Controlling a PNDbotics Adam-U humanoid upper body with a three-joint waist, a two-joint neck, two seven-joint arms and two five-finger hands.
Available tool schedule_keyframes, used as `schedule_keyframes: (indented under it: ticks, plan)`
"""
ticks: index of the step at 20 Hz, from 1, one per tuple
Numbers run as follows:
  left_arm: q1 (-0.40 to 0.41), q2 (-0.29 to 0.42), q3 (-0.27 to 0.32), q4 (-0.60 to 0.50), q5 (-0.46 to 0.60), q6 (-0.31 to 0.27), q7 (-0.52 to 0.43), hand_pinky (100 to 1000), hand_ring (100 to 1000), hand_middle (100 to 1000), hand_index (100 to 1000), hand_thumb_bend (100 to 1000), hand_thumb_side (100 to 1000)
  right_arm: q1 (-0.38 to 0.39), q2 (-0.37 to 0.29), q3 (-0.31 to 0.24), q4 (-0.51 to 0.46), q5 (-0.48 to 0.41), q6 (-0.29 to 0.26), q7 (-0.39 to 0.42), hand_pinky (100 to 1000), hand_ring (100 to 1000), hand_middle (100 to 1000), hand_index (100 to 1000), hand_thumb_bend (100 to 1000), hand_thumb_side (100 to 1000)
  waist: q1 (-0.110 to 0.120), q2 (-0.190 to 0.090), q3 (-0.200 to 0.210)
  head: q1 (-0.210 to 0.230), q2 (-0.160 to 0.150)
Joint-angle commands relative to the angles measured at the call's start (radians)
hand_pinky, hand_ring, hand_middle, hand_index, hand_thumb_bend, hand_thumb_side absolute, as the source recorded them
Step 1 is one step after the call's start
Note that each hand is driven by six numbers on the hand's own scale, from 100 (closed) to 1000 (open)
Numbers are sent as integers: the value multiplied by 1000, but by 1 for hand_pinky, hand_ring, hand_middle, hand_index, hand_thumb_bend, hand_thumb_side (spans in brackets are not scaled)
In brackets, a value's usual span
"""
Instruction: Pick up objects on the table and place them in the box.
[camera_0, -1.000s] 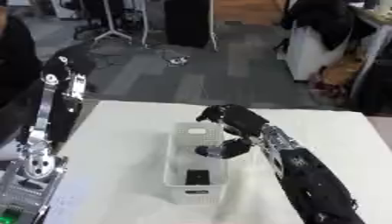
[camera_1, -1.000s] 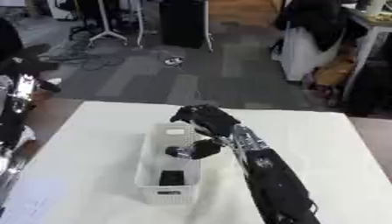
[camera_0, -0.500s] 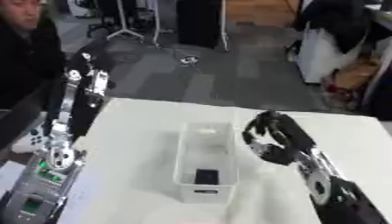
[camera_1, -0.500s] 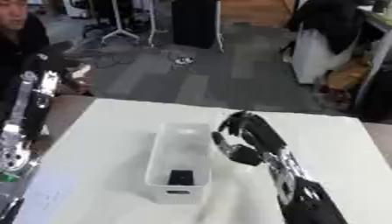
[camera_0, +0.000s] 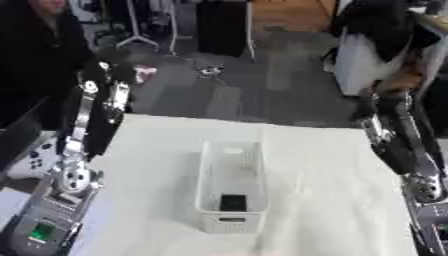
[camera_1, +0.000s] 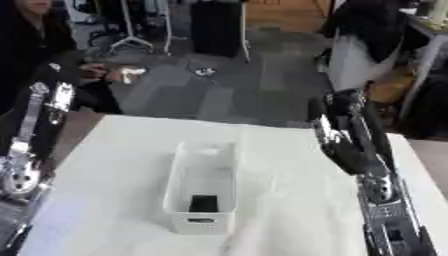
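Shows a white desk (camera_0: 157, 165) with a white box (camera_0: 231, 185) standing lengthwise near its middle, long walls running away from the camera, short near wall perforated with a slot. Holds one dark, roughly square object (camera_0: 233, 202) at the near end of the box floor, and something pale and indistinct at the far end, too blurred to make out. Raises the left arm (camera_0: 83, 145) along the desk's left edge, forearm upright, with the left hand (camera_0: 109, 75) lifted above the far left corner against the dark background; cannot tell whether those fingers are spread or curled. Lifts the right arm (camera_1: 354, 150) at the desk's right side, well apart from the box, with the right hand (camera_1: 337, 102) up beyond the far edge, blurred and dark; cannot tell its finger state either, and shows nothing visibly held. Leaves both hands clear of the box and off the desk surface.
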Motion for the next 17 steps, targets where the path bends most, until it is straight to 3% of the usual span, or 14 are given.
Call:
schedule_keyframes:
  ticks: [1, 17]
  plan:
    - [-10, 23, 13, -15, -1, 0, 6, 495, 756, 844, 870, 157, 1000, -4, -4, -25, -67, 20, 37, -10, 100, 175, 102, 406, 208, 822, 3, -11, -3, -28, 9]
    - [-9, 21, 10, -13, 0, 0, 1, 493, 756, 844, 870, 156, 1000, -1, 0, -13, -69, 21, 42, -9, 100, 168, 100, 407, 207, 831, 3, -8, -7, -65, 8]
